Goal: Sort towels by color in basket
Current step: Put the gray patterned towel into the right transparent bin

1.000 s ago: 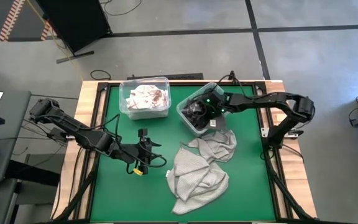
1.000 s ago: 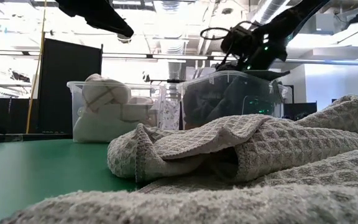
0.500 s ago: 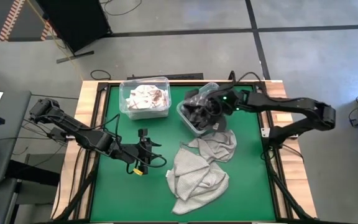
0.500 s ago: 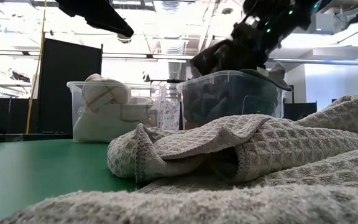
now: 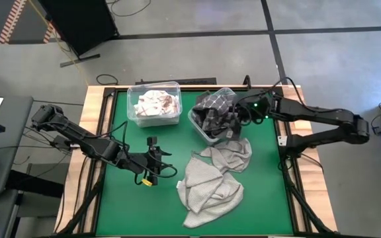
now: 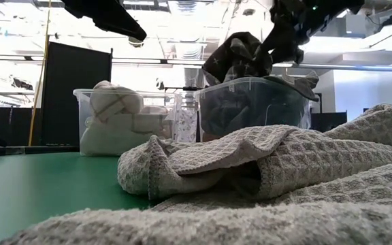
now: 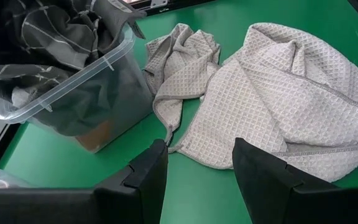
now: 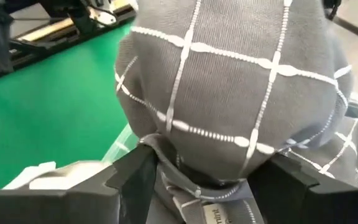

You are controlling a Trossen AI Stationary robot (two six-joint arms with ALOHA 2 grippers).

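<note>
Dark checked towel (image 5: 215, 104) pinched in right gripper (image 8: 199, 186), bunched over the dark-load bin (image 5: 205, 130).
Advise releasing it well inside the rim so no fold overhangs. Left gripper (image 7: 199, 165) waits with fingers apart beside light grey towels (image 5: 213, 182).

high cam straight down; low cam table-level, close behind light grey towels (image 6: 271, 170); both see bins (image 5: 154, 106).
</note>
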